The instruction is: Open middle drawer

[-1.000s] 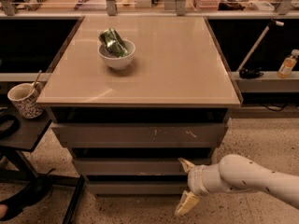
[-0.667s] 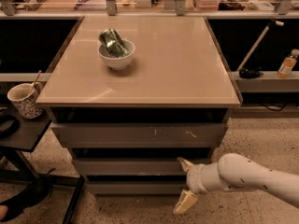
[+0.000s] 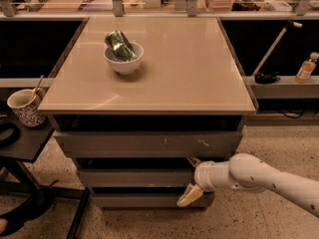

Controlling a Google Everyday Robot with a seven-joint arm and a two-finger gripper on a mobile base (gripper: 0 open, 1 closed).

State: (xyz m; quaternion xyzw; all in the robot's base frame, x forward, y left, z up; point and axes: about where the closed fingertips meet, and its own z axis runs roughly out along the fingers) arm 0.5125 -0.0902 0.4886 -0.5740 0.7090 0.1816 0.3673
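Observation:
The cabinet has three grey drawer fronts stacked under the tabletop. The middle drawer is the plain front between the scratched top front and the narrow bottom front. It looks pushed in. My gripper is at the right end of the middle drawer, on the white arm coming in from the lower right. Its fingers are spread open. One fingertip sits at the drawer's top edge and the other hangs below its bottom edge. It holds nothing.
A white bowl with a green can stands on the beige tabletop. A patterned cup sits on a low side shelf at the left. A bottle stands on a ledge at the right. The floor is speckled.
My gripper has moved forward and slightly left, from short of the middle drawer's right end to straddling its front. The drawers have not moved.

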